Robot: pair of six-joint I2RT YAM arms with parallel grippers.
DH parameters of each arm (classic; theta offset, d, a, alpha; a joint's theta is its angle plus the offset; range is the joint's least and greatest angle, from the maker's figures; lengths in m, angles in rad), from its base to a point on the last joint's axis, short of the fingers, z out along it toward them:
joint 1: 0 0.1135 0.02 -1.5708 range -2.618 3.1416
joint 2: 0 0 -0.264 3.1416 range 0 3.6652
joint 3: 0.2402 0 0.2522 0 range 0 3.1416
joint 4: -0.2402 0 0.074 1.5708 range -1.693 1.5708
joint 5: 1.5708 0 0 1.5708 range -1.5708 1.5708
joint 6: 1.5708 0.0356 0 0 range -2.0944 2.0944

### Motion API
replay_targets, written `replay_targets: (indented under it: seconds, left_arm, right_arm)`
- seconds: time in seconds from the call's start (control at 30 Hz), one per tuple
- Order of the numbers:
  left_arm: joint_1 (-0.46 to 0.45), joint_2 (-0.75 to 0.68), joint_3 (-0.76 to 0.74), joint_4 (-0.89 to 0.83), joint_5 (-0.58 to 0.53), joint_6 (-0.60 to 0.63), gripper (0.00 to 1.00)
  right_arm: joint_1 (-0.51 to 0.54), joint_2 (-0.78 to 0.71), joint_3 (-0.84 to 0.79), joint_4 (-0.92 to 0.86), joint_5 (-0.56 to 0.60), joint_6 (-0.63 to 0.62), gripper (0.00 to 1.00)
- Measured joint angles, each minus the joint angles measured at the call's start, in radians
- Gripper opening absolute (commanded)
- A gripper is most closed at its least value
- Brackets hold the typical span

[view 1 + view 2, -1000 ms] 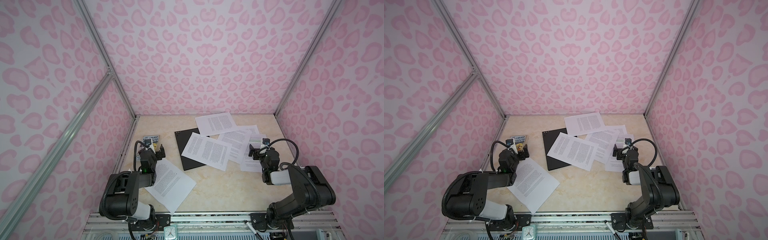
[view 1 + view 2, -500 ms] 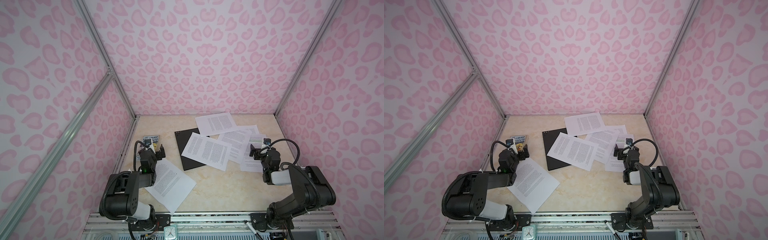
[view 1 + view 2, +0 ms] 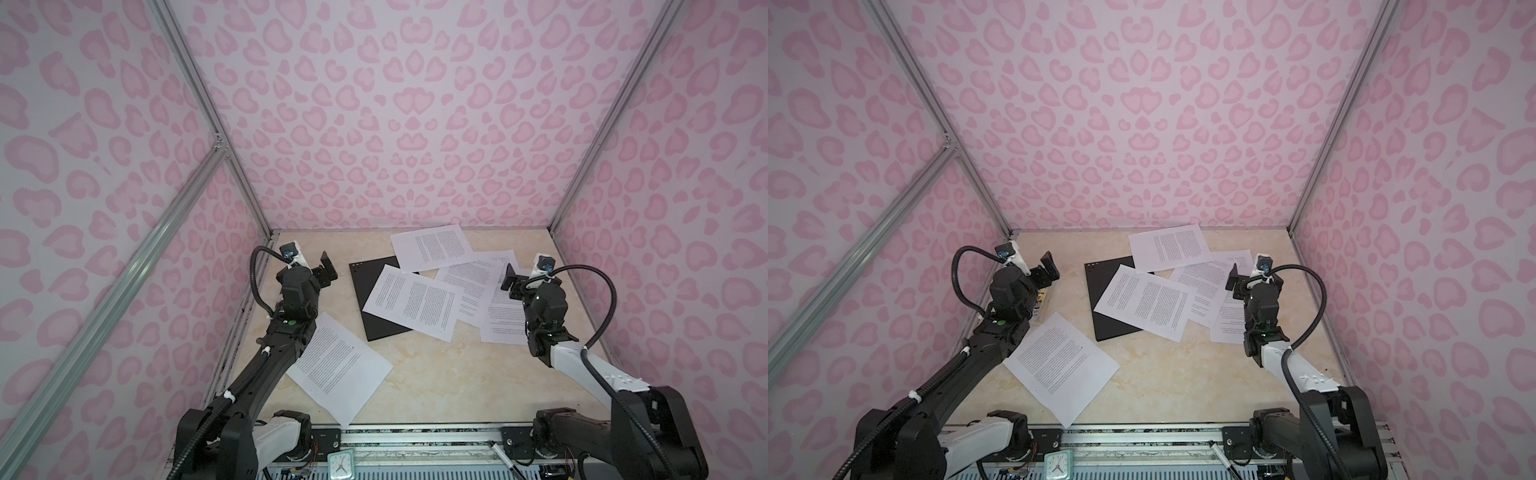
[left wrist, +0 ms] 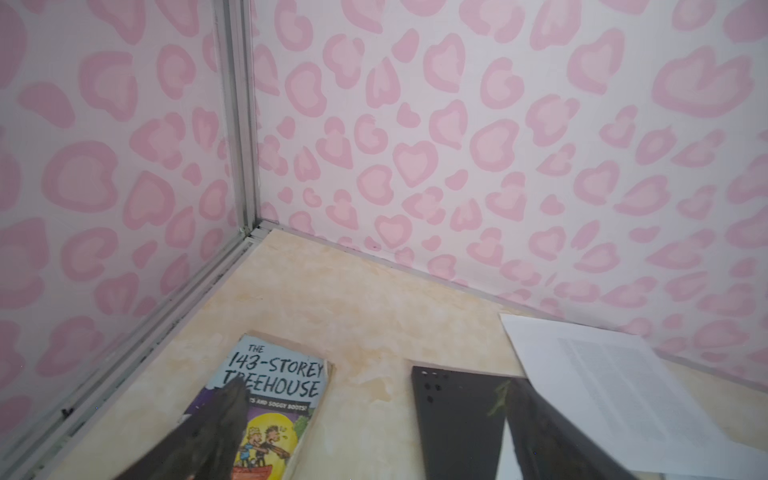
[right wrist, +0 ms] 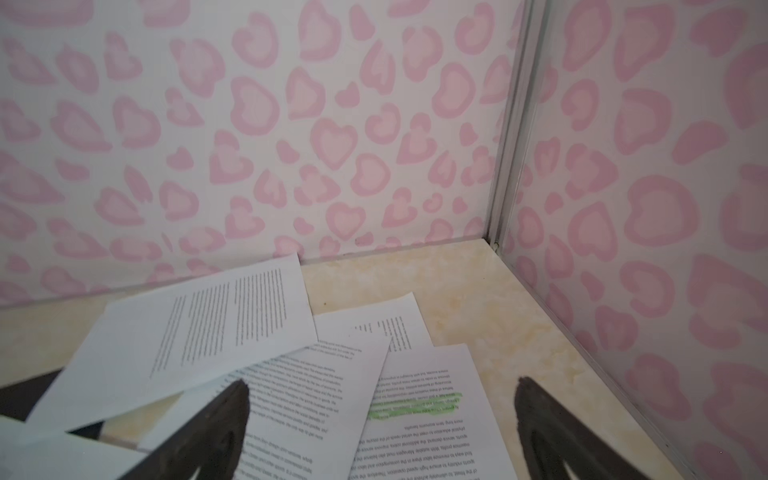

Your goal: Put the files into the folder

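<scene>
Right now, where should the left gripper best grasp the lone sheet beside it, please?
Probably the near corner of the lone sheet, from the table's front: it lies flat; only that corner seems to reach the edge, where the open left gripper could pinch it.

The folder [image 3: 376, 324], thin, flat and black with tiny dots at its far left corner, lies slightly askew near the middle of the tabletop [image 3: 440, 374]. The files [image 3: 415, 303] are loose white sheets of dense black print. One covers the folder's right half, a back sheet [image 3: 432, 247] overlaps its far corner, and others heap to the right, among them a green-marked sheet [image 5: 415, 405]. A lone sheet [image 3: 338, 365] lies apart at the near left.
</scene>
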Motion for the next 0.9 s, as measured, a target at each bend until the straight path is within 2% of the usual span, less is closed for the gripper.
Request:
replay_targets:
  seconds: [0.03, 0.13, 0.17, 0.23, 0.33, 0.43, 0.63, 0.9]
  left_arm:
    - [-0.003, 0.002, 0.010, -0.055, 0.049, -0.037, 0.97]
    - [-0.026, 0.025, 0.016, -0.251, 0.229, -0.126, 0.97]
    - [-0.032, 0.031, 0.015, -0.303, 0.290, -0.143, 0.97]
    - [-0.041, 0.035, 0.002, -0.385, 0.407, -0.167, 0.97]
    - [-0.053, 0.034, -0.040, -0.461, 0.511, -0.200, 0.97]
    - [-0.079, 0.034, -0.087, -0.508, 0.583, -0.222, 0.97]
    - [-0.093, 0.128, -0.134, -0.498, 0.635, -0.270, 0.97]
    - [-0.095, 0.228, -0.175, -0.381, 0.630, -0.311, 0.97]
  right_arm:
    - [-0.019, -0.014, 0.019, -0.045, -0.005, 0.082, 0.99]
    - [-0.062, 0.040, 0.033, -0.118, -0.138, 0.300, 1.00]
    - [-0.033, 0.079, 0.062, -0.174, -0.173, 0.335, 0.99]
    - [0.090, 0.164, 0.156, -0.306, -0.241, 0.372, 0.99]
    - [0.259, 0.277, 0.276, -0.387, -0.305, 0.391, 0.97]
    - [0.352, 0.396, 0.348, -0.468, -0.322, 0.405, 0.96]
    - [0.408, 0.581, 0.447, -0.546, -0.373, 0.409, 0.96]
    - [0.405, 0.678, 0.517, -0.575, -0.405, 0.409, 0.96]
